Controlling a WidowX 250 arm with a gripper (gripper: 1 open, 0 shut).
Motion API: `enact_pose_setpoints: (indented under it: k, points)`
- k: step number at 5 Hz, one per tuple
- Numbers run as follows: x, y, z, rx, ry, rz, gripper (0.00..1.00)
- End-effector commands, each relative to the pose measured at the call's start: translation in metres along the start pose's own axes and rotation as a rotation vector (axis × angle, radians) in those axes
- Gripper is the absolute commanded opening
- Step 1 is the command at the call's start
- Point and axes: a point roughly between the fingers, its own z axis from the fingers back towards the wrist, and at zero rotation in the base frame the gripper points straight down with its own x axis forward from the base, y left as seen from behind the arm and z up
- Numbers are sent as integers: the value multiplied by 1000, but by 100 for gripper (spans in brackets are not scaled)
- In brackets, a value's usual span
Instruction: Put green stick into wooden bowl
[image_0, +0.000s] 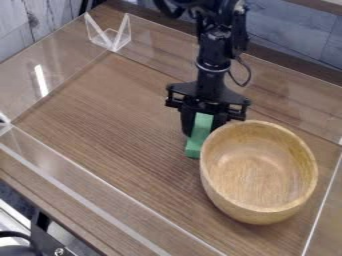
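- we see the arm (218, 40) come down from the top middle, claw (201, 124) pointing straight down at the table (107, 120).
- the claw's black fingers (186, 121) sit either side of the upper end of the stick (198, 138); the jaws look clenched on it, grasping the stick.
- the stick is tilted, upper end between the fingers, lower end at or just above the wood; we cannot tell whether that end touches.
- the stick lies just beside the bowl (258, 168), off its upper left rim; stick and rim are very close, and we cannot tell whether they touch.
- the bowl stands upright at the lower right of the table, its inside bare wood with grain showing.
- the bowl's right side is near the right edge of the table; its lower side is near the front edge.
- a clear wall (54, 70) runs round the table; its front lip crosses the lower left corner of the view, its left side rises along the left edge.
- a small clear stand (106, 33) sits at the far left corner, well apart from the claw and bowl.
- open room: the whole left half of the table, from the claw across to the clear wall, is plain wood.
- behind the arm, a strip of wood runs to the far edge.
- between claw and bowl there is hardly any gap.
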Motion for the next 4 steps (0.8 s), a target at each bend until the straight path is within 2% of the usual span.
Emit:
enact_pose_setpoints:
  k: [1,3,4]
  points:
    - [10,1,6,-7,-10,-8,0]
    - [0,12,27,-41,-59,-47,0]
    - [-11,25,43,-60,-86,-42,0]
